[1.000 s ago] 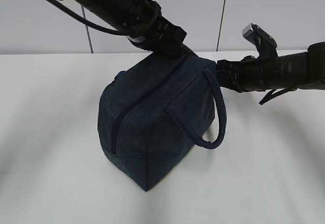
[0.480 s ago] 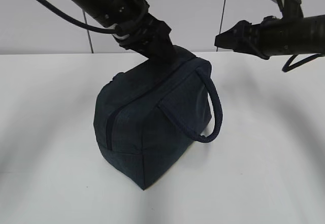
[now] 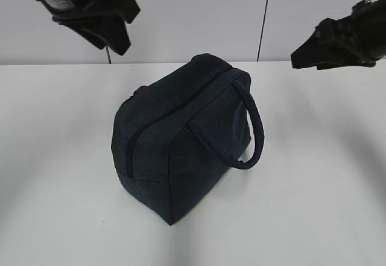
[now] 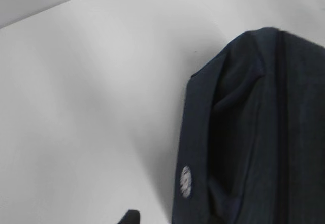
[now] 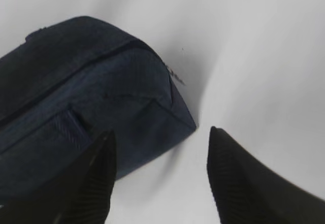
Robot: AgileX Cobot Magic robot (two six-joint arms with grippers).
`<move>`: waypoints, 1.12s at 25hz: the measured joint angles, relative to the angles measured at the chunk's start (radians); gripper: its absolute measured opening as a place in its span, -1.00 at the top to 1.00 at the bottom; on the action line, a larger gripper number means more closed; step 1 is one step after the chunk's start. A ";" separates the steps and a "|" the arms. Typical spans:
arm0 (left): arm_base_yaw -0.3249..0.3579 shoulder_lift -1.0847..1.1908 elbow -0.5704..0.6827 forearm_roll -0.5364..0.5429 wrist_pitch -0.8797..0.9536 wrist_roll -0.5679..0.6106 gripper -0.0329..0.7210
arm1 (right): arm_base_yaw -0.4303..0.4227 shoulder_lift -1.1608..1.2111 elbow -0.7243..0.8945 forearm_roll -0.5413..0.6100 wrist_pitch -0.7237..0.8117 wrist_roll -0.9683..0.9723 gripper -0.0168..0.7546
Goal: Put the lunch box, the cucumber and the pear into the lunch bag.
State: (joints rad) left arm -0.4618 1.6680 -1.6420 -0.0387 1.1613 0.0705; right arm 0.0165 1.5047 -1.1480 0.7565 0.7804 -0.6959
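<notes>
Currently the lunch bag (image 3: 181, 139) stands zipped shut on the white worktop (image 3: 313, 205), below and between both raised arms. Right end effector (image 5: 160, 176) has its fingers spread apart, holding nothing, bag just below-left of it. Left end effector (image 3: 111, 34): fingers are partly open; bag lies below-right of it.

Left gripper (image 3: 114, 34) raised above-left of lunch bag (image 3: 181, 139), holding nothing. Right gripper (image 5: 160, 148) above-right of it, jaws apart, empty.

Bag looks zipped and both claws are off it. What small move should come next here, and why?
Probably back both arms away to rest. The lunch bag stands zipped on the table, no food or box is outside it, and the left claw and open right claw hang empty above it.
</notes>
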 joint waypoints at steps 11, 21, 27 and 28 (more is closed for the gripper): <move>0.000 -0.714 0.669 0.117 -0.214 -0.200 0.30 | 0.001 -0.370 0.228 -0.385 0.135 0.366 -0.12; -0.001 -1.333 0.956 0.134 -0.100 -0.232 0.30 | 0.001 -0.762 0.413 -0.711 0.417 0.639 -0.04; -0.001 -1.449 1.009 0.136 -0.004 -0.238 0.31 | 0.001 -1.035 0.475 -0.757 0.465 0.635 -0.04; -0.001 -1.452 1.017 0.136 -0.001 -0.238 0.31 | 0.001 -1.080 0.489 -0.762 0.467 0.622 -0.04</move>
State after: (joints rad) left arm -0.4627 0.2162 -0.6251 0.0973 1.1604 -0.1679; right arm 0.0174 0.4245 -0.6586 -0.0054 1.2470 -0.0739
